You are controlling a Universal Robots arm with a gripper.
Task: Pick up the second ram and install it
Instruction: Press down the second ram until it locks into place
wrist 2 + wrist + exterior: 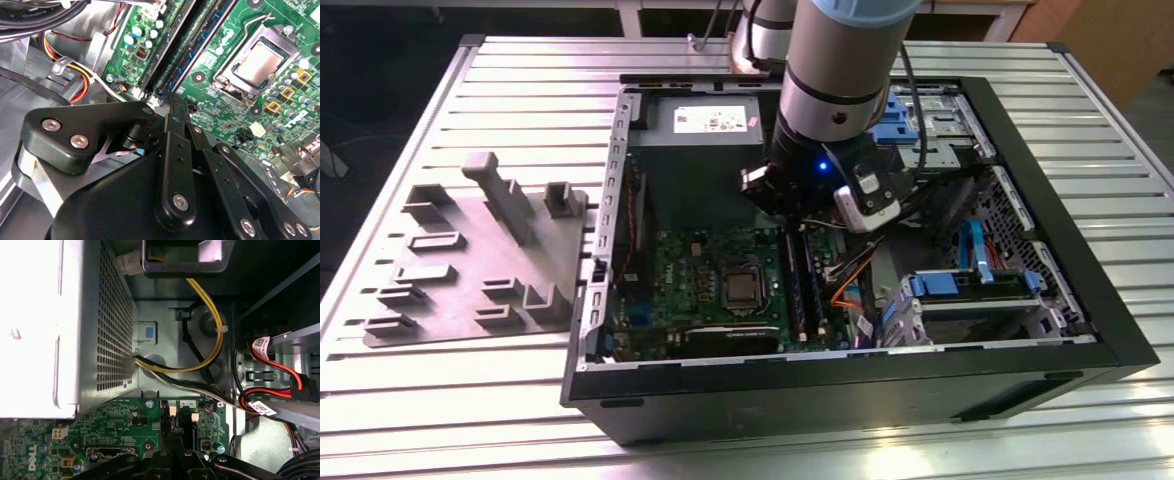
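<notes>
**Pressing the second memory stick into its slot**

Hanging over the open computer case (1067, 290) in the exterior view, the arm (834, 90) reaches down at the middle of the frame, its gripper (790, 222) at the upper end of the memory slots on the motherboard (707, 285). Two dark strips run side by side down the board just below the gripper; the second ram (811, 285) appears to be one of them, though which one cannot be told. The grey tray (474, 255) sits on the table (454, 420) at the left of the frame, and no loose stick lies on it.

In the second wrist view, the gripper (172, 100) comes up from the lower half of the frame, and its fingers (176, 107) look drawn together into a narrow tip at the near end of the slots. The second ram (192, 45) seems to stand in a slot running toward the upper middle, with the processor socket (260, 62) to its right. Whether the fingers pinch the stick or merely bear on its edge is not clear.

In the first wrist view, the fingers (172, 460) sit at the lower middle, over the slot ends (172, 427), with the power supply (75, 330) at the upper left and cables (210, 340) beyond.

Judging by this, the pick-up is done and the stick is at or in its slot; full seating cannot be confirmed.
</notes>
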